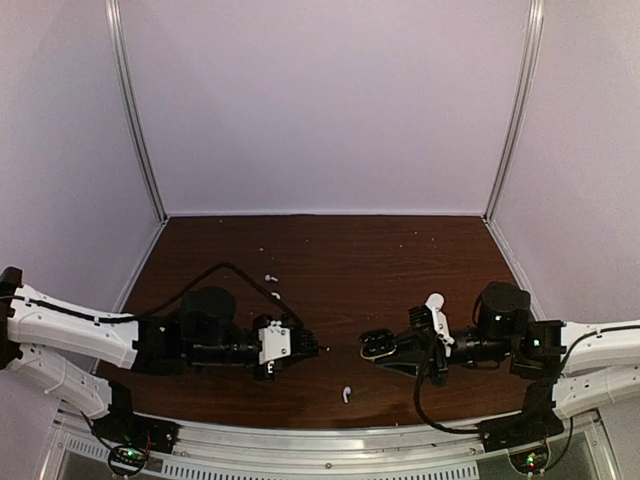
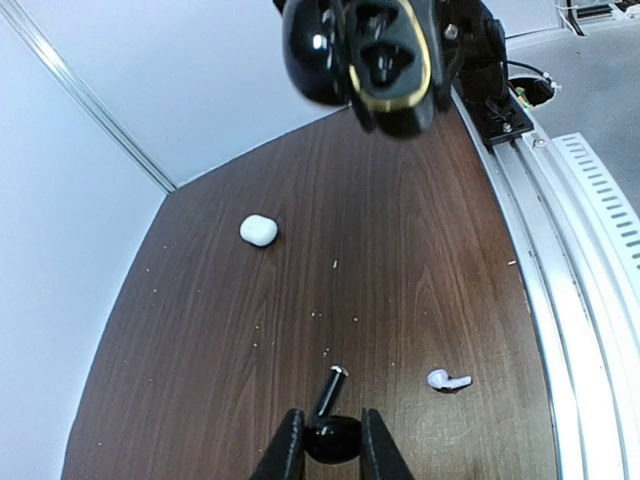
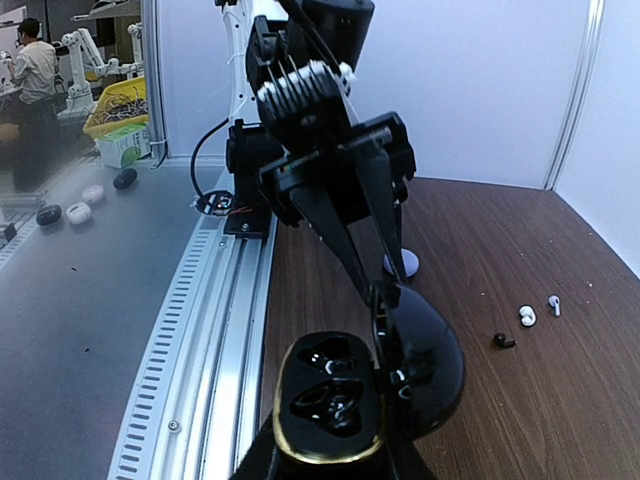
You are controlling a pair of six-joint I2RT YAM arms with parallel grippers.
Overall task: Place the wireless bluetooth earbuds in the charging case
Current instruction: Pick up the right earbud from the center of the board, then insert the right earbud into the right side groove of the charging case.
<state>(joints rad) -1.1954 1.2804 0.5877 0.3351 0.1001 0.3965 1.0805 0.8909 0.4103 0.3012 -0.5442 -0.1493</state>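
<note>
The step in hand looks like picking up one bud and carrying it to the case. At the bottom centre of the left wrist view, the left gripper [image 2: 331, 420] has its two fingers clenched on a small glossy black plastic earbud with a short stem [image 2: 333, 440]. The stem points up the frame. The bud is clear of the dark brown wooden table [image 2: 200, 380].

Just right of centre in the overhead view, the right gripper [image 1: 392, 350] is clamped on a glossy black oval charging case with a gold rim [image 3: 330, 400]. Its lid is hinged open and its mouth faces up. The two moulded wells look empty, though black on black makes that hard to read.

The next move probably means bringing the bud across the gap, turning it so the stem lines up with the matching well, and seating it straight. The right arm would need to hold the case steady meanwhile.

A white stemmed plastic earbud [image 2: 448, 381] lies on the table at lower right of the left wrist view, near the gripped one. At the right edge of the right wrist view, a second tiny black bud [image 3: 505, 341], a curled white bud [image 3: 527, 316] and a small white stemmed bud [image 3: 553, 303] lie close together. A closed white pebble-shaped case [image 2: 258, 230] sits at upper left of the left wrist view, its contents hidden.
</note>
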